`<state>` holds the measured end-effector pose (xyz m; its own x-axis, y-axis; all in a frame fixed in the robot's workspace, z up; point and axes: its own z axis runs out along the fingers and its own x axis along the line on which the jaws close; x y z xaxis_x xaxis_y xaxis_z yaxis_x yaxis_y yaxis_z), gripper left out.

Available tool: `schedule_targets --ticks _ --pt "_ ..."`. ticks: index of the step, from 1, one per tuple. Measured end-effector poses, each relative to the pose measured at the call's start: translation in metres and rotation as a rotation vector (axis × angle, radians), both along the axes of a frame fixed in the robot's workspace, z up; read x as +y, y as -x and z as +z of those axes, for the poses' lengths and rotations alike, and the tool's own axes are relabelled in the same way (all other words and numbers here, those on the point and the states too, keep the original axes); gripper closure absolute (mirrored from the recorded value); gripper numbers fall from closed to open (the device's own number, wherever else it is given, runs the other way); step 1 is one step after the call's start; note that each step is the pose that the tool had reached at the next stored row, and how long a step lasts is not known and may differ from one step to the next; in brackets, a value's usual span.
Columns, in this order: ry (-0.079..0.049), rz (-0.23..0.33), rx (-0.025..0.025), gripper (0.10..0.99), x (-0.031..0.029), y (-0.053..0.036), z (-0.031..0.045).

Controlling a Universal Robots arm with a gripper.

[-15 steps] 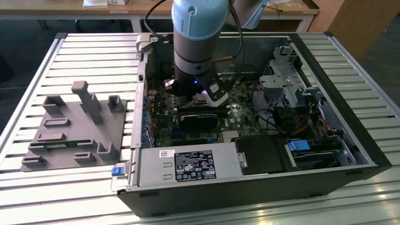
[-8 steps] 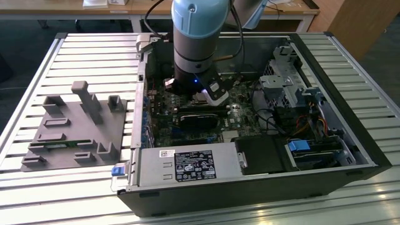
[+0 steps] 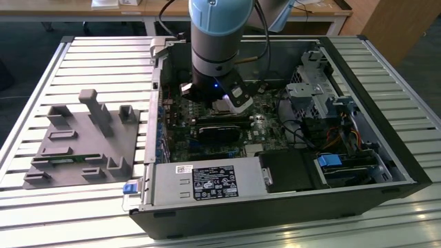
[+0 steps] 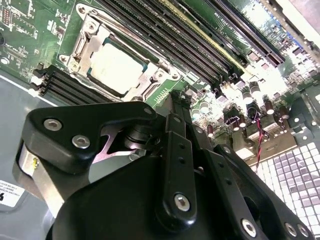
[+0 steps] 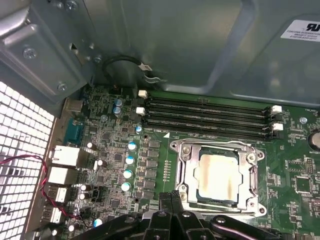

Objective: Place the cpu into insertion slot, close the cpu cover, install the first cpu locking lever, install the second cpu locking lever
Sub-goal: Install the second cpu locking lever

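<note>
- Gripper (image 5: 171, 200) of matte black plastic links studded with bright round screws, poised low inside the open computer case (image 3: 386, 155); fingers (image 5: 166, 204) pressed together, flat face to flat face, gripping nothing.
- Cpu (image 5: 218, 172), a flat square chip with a pale, dull metal top, seated in the insertion slot (image 5: 183, 172) just beyond the fingertips in the first wrist view; same chip (image 4: 116, 68) a little past the fingers (image 4: 178, 107) in the second wrist view.
- Cpu cover (image 5: 245, 176), a thin stamped silver frame with a large square window, lying flat around the chip, edges glinting.
- Long black memory slots (image 5: 207, 117) with white end clips running in parallel ridges on the far side of the socket from the fingers.
- Green motherboard (image 5: 112, 150) beside the fingers, crowded with small silver-topped cylindrical capacitors and square dark components.
- In the exterior view, gripper (image 3: 230, 103) over the board's middle; grey power supply box (image 3: 206, 182) nearer the camera; moulded grey fixture tray (image 3: 76, 147) lying well off on the slatted metal worktop (image 3: 96, 57).
</note>
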<state>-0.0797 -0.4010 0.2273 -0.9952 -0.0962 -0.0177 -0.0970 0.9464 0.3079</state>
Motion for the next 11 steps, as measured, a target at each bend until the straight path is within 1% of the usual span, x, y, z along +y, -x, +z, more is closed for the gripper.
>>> schedule_targets --ticks 5,11 --pt "0.0 0.0 0.0001 0.969 0.0 0.0 0.0024" --pt "0.0 0.0 0.0002 0.969 0.0 0.0 0.0073"
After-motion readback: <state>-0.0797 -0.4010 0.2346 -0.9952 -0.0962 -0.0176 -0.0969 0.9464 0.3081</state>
